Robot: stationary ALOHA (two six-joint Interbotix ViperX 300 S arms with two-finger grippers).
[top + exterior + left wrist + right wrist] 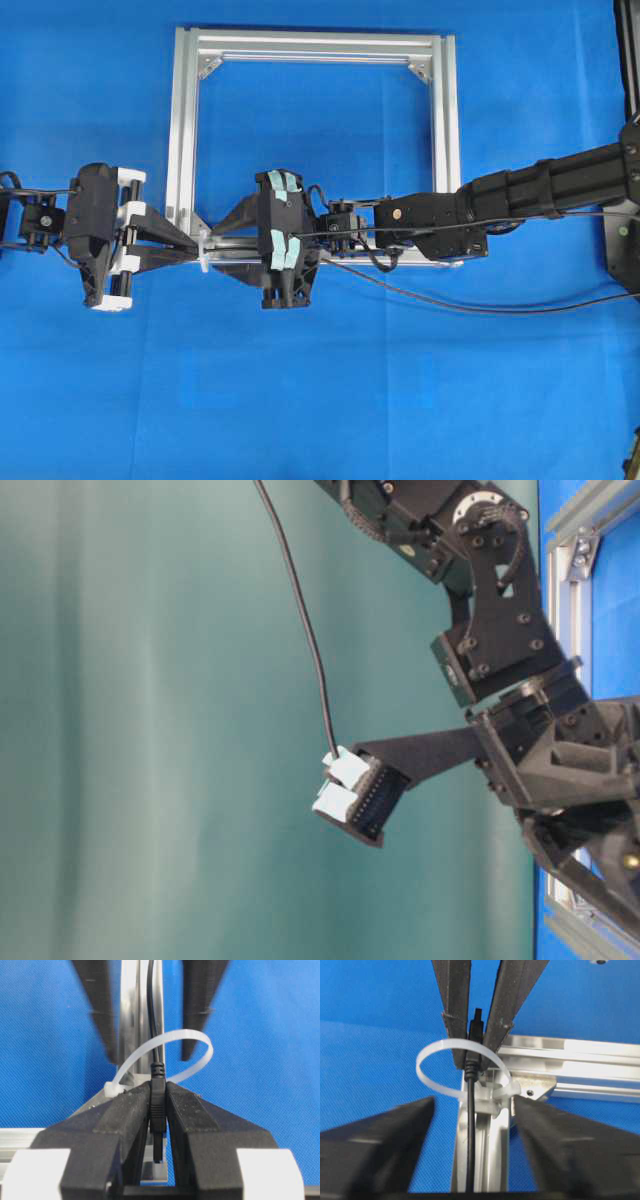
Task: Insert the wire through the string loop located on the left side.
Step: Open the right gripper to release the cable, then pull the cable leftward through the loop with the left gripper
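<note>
My left claw clamps the thin black wire's plug tip just past the white string loop; the wire threads the loop lengthwise toward my right claw, standing apart.

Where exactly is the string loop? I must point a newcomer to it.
Find the silver aluminium frame on the blue table; go to its lower-left corner. There the string loop stands: a thin white ring, with the wire through it, unlike the black grippers around.
</note>
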